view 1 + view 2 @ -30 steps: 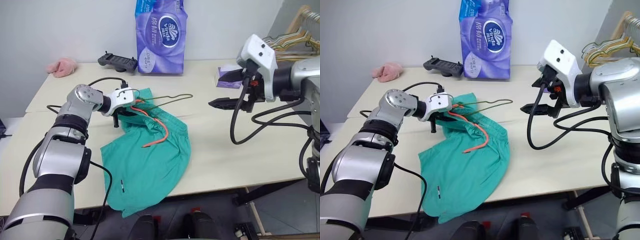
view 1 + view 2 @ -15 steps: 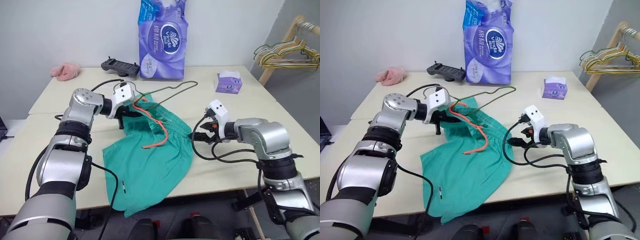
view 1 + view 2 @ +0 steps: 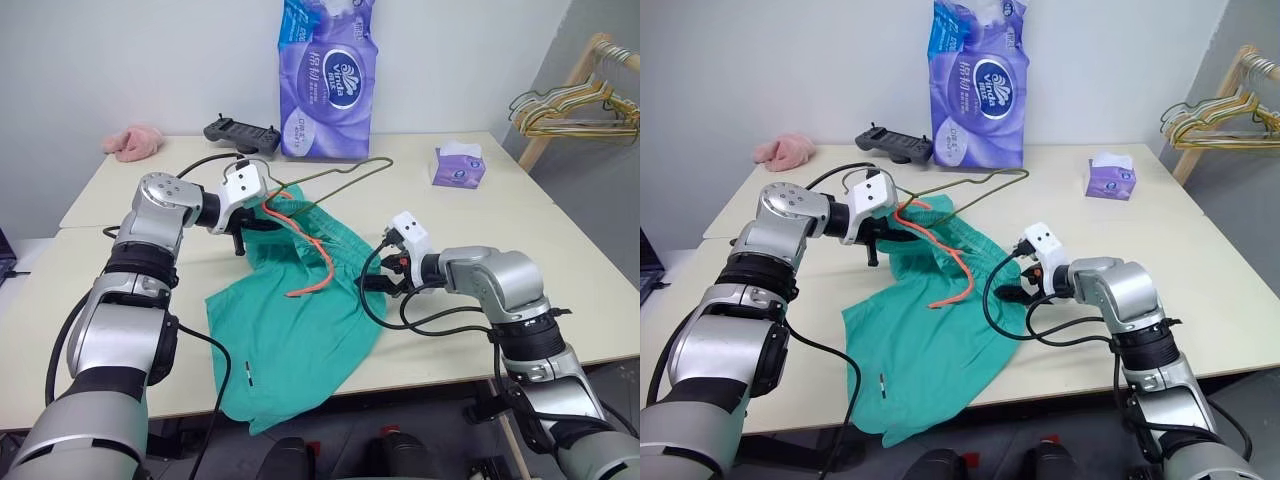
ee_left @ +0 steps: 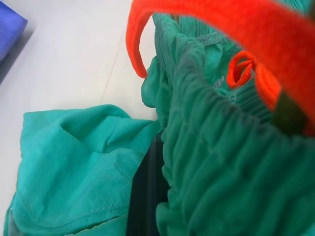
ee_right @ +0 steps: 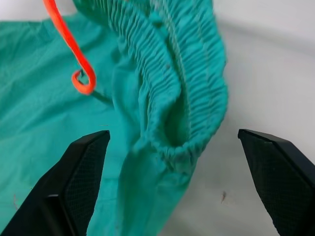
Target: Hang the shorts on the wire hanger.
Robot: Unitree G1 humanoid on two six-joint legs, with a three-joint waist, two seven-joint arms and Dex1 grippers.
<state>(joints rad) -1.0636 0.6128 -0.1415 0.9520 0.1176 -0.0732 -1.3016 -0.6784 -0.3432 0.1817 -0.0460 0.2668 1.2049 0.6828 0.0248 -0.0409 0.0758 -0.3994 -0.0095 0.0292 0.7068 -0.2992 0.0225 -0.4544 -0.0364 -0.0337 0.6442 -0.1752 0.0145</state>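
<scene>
The right gripper (image 5: 167,184), spread wide, has dropped to the shorts' (image 3: 300,320) free waistband corner, ready to pinch it, while the left gripper (image 3: 243,218) stays clenched on the opposite end beside the wire hanger (image 3: 345,176).

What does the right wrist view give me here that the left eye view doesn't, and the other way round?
Right wrist view: its open fingers straddle the gathered waistband corner of the shorts, not yet touching it.

Left eye view: the left gripper shut on the other waistband end, with the wire hanger running through there, plus the table, tissue pack, and right gripper beside the fabric.

Both: the teal shorts and the orange drawstring.
</scene>
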